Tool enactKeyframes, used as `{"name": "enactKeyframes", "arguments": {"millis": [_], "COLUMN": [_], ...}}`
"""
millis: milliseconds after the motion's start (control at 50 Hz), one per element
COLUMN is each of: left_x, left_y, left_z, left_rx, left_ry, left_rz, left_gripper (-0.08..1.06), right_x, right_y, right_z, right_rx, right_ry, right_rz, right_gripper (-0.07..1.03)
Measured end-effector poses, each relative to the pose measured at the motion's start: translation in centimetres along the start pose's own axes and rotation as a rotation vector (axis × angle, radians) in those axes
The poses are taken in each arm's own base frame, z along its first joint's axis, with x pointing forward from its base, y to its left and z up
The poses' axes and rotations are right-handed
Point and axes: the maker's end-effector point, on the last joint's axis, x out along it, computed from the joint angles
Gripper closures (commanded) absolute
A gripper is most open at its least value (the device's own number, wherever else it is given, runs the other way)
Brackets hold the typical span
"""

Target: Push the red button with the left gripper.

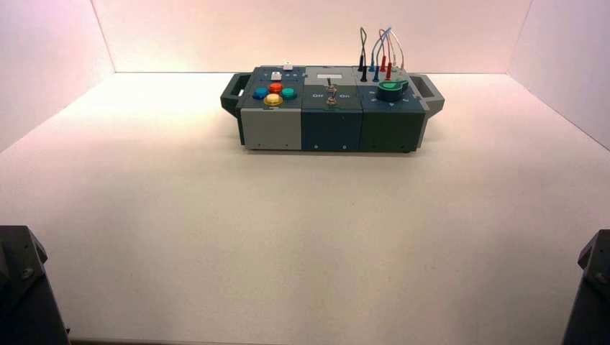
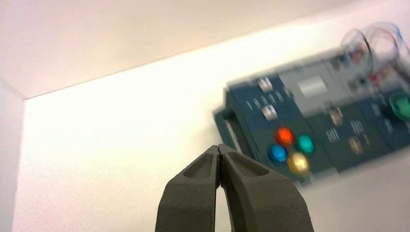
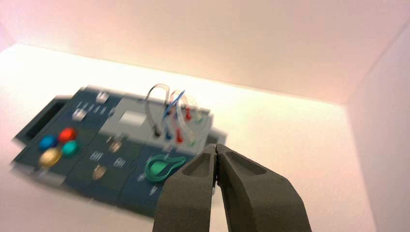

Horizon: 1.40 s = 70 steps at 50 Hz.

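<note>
The red button (image 1: 275, 88) sits on the box's left section, at the back of a cluster with a blue button (image 1: 260, 93), a teal button (image 1: 288, 93) and a yellow button (image 1: 273, 100). It also shows in the left wrist view (image 2: 285, 136) and the right wrist view (image 3: 67, 134). My left gripper (image 2: 219, 147) is shut and empty, far from the box, well short of the buttons. My right gripper (image 3: 215, 147) is shut and empty, also far from the box. In the high view only the arms' dark bases show at the bottom corners.
The box (image 1: 331, 126) stands at the back of the white table, with handles at both ends. Its middle section bears toggle switches (image 1: 331, 93); its right section bears a green knob (image 1: 390, 90) and looped wires (image 1: 378, 54). White walls enclose the table.
</note>
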Motion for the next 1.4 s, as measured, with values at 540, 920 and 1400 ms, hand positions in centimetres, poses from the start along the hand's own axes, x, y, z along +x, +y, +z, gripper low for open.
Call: {"name": "enactKeyframes", "arguments": {"millis": [540, 920, 1400], "left_x": [3.2, 7.2, 12.7], "left_y": [-3.7, -4.6, -6.3], "left_z": [-1.0, -1.2, -1.3], "left_rx": [0.278, 0.386, 0.445], "left_ry": [0.225, 0.297, 0.431], "left_rz": [-0.171, -0.231, -0.343], "left_gripper": [1.0, 1.0, 1.0], "right_x": [2.4, 2.4, 3.0], "right_y": [6.8, 9.5, 9.7], "right_z": [-2.6, -3.2, -4.1], "right_rx": [-0.227, -0.311, -0.309], "right_ry": [0.297, 0.323, 0.355], "right_rz": [0.241, 0.337, 0.342], "right_gripper": [0.98, 0.98, 0.98]}}
